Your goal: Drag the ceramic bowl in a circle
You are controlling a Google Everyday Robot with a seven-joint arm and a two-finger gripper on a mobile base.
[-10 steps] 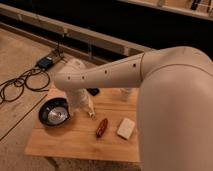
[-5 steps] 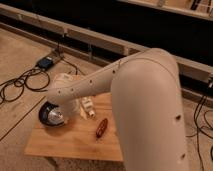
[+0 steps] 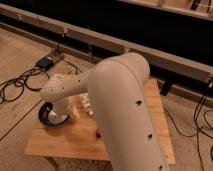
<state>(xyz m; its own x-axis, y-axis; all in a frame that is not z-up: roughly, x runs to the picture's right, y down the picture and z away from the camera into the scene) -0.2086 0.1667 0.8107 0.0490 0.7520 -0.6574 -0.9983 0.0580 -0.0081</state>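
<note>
1. The ceramic bowl (image 3: 49, 114) sits at the left end of the wooden table (image 3: 60, 143), close to its left edge.
2. The gripper (image 3: 68, 111) reaches down at the bowl's right rim and covers that side. Whether it is touching the rim I cannot tell, but it is partly open.
3. Bare wood lies between the bowl and the table's near edge. To the left there is little room before the edge.
4. To the right, the robot's big pale arm (image 3: 120, 100) hides much of the tabletop.
5. The bowl is round, shallow and glossy black, with a greyish shine inside.
6. A bit of a small reddish object (image 3: 98, 133) shows under the arm.
7. On the floor to the left lie dark cables (image 3: 15, 85) and a small black box (image 3: 46, 62).
</note>
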